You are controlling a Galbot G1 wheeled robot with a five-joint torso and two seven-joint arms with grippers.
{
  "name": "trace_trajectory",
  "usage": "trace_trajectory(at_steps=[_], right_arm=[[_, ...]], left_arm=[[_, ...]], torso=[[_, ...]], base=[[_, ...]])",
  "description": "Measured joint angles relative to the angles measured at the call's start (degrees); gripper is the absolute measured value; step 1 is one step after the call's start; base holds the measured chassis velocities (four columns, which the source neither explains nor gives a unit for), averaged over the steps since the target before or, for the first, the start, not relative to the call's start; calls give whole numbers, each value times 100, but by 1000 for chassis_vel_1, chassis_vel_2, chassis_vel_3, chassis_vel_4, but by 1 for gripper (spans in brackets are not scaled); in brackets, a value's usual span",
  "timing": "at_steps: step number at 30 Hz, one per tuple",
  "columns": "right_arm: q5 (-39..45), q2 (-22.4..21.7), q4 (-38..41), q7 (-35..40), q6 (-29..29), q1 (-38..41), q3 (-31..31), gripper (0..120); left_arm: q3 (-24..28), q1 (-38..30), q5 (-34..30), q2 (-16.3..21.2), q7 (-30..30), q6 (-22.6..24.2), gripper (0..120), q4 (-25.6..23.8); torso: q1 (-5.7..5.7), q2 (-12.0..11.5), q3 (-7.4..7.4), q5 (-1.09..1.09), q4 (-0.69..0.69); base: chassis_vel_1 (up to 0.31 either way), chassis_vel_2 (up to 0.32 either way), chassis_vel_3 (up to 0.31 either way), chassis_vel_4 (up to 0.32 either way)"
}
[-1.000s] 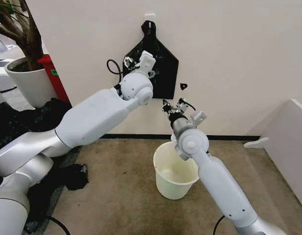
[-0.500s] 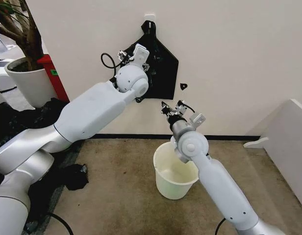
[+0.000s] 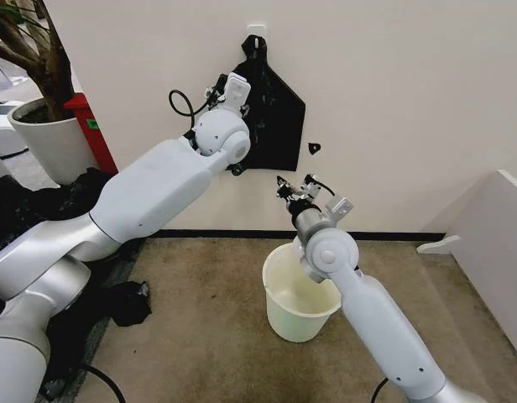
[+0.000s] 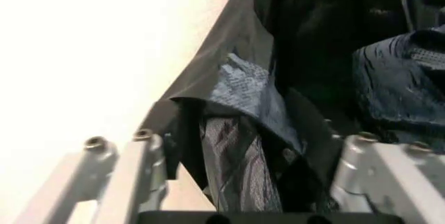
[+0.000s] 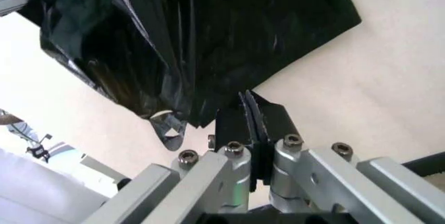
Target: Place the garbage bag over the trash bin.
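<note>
Lying between left tool point(image 4: 243, 182) fingers: garbage bag point(image 4: 243, 130).

Even, soft indoor light fills the head view, and the white wall point(image 3: 393, 101) reads bright without glare. The flat black bag point(image 3: 275, 117) hung on it throws almost no shadow. Below that bag, the trash bin point(image 3: 299, 294) glows pale inside and lays a faint shadow on the carpet point(image 3: 200, 336). In the left wrist view the wall beside the bag is blown out to a warm white, and the film close to the lens is soft and blurred. The right wrist view is sharper, with glossy streaks on the black film.
</note>
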Motion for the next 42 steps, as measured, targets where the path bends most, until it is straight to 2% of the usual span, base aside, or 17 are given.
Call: trace_trajectory(at_steps=[2, 3, 8, 10, 14, 24, 29, 30, 33, 36, 39, 41, 42], right_arm=[[-28, -23, -13, -19, 0, -2, 27, 0], [-28, -23, -13, -19, 0, -2, 27, 0], [-112, -81, -64, -95, 0, -33, 114, 0], [-123, -96, -66, -107, 0, -49, 128, 0], [-163, -159, -62, -173, 0, -122, 181, 0], [-217, -205, -54, -247, 0, -159, 220, 0], [-436, -300, -4, -529, -71, -214, 389, 23], [-436, -300, -4, -529, -71, -214, 389, 23], [-713, -534, 438, -979, -220, -351, 599, 38], [-748, -655, 615, -1025, -282, -349, 714, 45], [-746, -824, 727, -1019, -492, 8, 840, 59], [-754, -826, 706, -999, -564, 149, 826, 62], [-852, -803, 600, -966, -663, 419, 741, 67]], left_arm=[[-38, 0, -46, 32, -10, 1, 41, -13], [-38, 0, -46, 32, -10, 1, 41, -13], [-147, 17, -140, 99, -21, -6, 18, -47], [-166, 21, -151, 106, -24, -11, 14, -57], [-210, 28, -174, 111, -25, -79, 0, -67], [-242, 29, -222, 110, -28, -148, 0, -87], [-347, -55, -817, 179, -111, -320, 0, -387], [-347, -55, -817, 179, -111, -320, 0, -387], [-388, -97, -1136, 246, -32, -556, 0, -581], [-400, -101, -1312, 262, -2, -629, 0, -631], [-447, -110, -1795, 387, 131, -820, 0, -764], [-455, -110, -1868, 421, 201, -915, 0, -764], [-496, -94, -2001, 476, 358, -1125, 0, -738]], torso=[[0, 0, 0, 0, 1], [0, 0, 0, 0, 1], [0, 0, 0, 0, 1], [0, 0, 0, 0, 1], [0, 0, 0, 0, 1], [0, 0, 0, 0, 0], [0, 0, 0, 1, 1], [0, 0, 0, 1, 1], [0, 0, 0, 1, 1], [0, 0, 0, 0, 0], [0, 0, -1, 1, -1], [0, 0, 0, 1, 0], [0, 0, 0, -1, 1]], base=[[0, 0, 0, 0], [0, 0, 0, 0], [0, 0, 0, 0], [0, 0, 0, 0], [0, 0, 0, 0], [0, 0, 0, 0], [0, 0, 0, 0], [0, 0, 0, 0], [0, 0, 0, 0], [0, 0, 0, 0], [0, 0, 0, 0], [0, 0, 0, 0], [0, 0, 0, 0]])
